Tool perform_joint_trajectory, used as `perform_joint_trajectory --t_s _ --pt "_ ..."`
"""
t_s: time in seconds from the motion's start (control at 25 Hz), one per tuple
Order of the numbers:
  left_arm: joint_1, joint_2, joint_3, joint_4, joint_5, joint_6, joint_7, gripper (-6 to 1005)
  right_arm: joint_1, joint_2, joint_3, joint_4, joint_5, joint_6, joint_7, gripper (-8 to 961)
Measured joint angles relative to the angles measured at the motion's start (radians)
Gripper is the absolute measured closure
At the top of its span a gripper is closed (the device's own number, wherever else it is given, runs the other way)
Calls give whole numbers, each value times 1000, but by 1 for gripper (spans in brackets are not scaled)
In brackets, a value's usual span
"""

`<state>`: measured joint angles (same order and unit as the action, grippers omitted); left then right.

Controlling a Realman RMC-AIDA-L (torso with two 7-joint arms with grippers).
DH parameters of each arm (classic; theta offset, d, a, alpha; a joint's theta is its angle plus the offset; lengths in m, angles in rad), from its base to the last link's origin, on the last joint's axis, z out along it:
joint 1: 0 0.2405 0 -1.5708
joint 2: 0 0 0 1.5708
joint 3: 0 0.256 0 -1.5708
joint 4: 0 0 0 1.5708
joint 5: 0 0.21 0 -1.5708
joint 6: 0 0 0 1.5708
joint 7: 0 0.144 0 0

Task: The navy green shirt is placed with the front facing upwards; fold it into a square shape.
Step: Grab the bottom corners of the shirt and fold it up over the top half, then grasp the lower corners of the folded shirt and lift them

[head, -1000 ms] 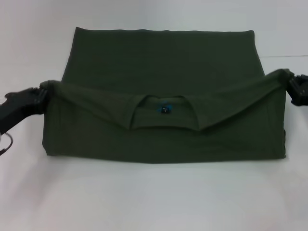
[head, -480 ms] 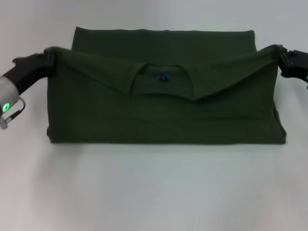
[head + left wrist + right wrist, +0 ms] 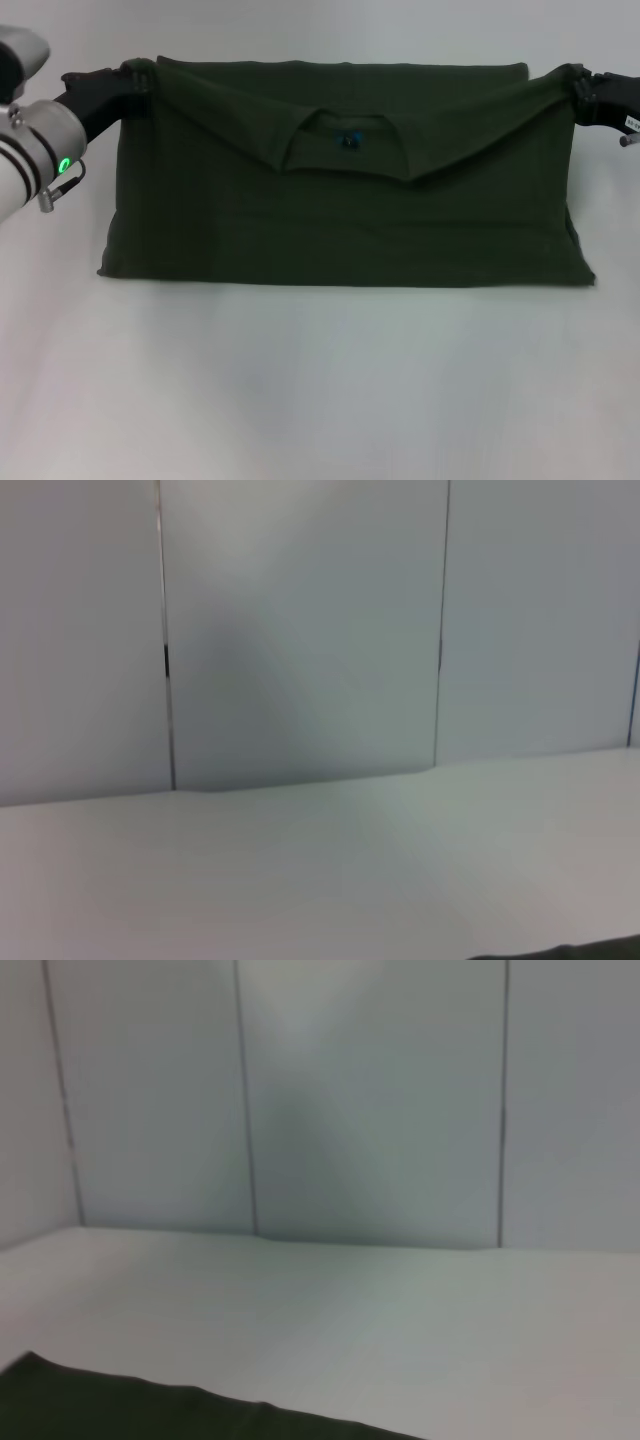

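My left gripper is clamped on the left corner of the navy green shirt, at the far left of the white table. My right gripper pinches the opposite corner at the far right. Between them the shirt's upper layer hangs taut, folded across the lower layer, its collar with a small blue print sagging at centre. Both wrist views show the table and a grey panelled wall.

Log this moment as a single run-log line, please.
left gripper: shut on shirt corner, far left | right gripper: shut on opposite corner | collar edge carried to far hem | table: white
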<state>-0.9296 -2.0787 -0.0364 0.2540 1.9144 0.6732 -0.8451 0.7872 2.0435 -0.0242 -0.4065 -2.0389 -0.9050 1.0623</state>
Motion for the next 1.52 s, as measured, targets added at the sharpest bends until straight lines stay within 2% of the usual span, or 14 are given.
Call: perform_joint_trajectory --t_s 0.32,0.44,0.68,0.84,0.96,1.2,1.4,1.48,1.52 --pt "-36 1 0 -27 -25 -111 40 836 33 -9 -51 34 0 139 1 846" --pt "-37 -3 0 -28 -29 -131 46 833 40 1 -77 38 3 194 0 838" --pt "-39 -15 2 -34 -31 -146 66 828 47 37 -106 26 26 280 -12 822" --pt "-42 -17 3 -35 -34 -138 87 825 46 42 -115 26 38 289 -12 811" --pt "-44 -18 1 -36 -36 -138 88 708 38 42 -118 25 53 291 -12 576" --pt "-42 -17 -4 -27 -106 -137 78 444 21 43 -121 23 78 276 -3 326" --pt "-26 -7 25 -25 -136 -138 -23 241 -15 43 -140 17 79 149 5 148" --pt "-8 -2 91 -20 -133 -119 -97 163 -43 43 -142 -1 79 49 16 149" --pt "7 0 150 -9 -133 -96 -164 155 -57 43 -143 -10 79 6 22 150"
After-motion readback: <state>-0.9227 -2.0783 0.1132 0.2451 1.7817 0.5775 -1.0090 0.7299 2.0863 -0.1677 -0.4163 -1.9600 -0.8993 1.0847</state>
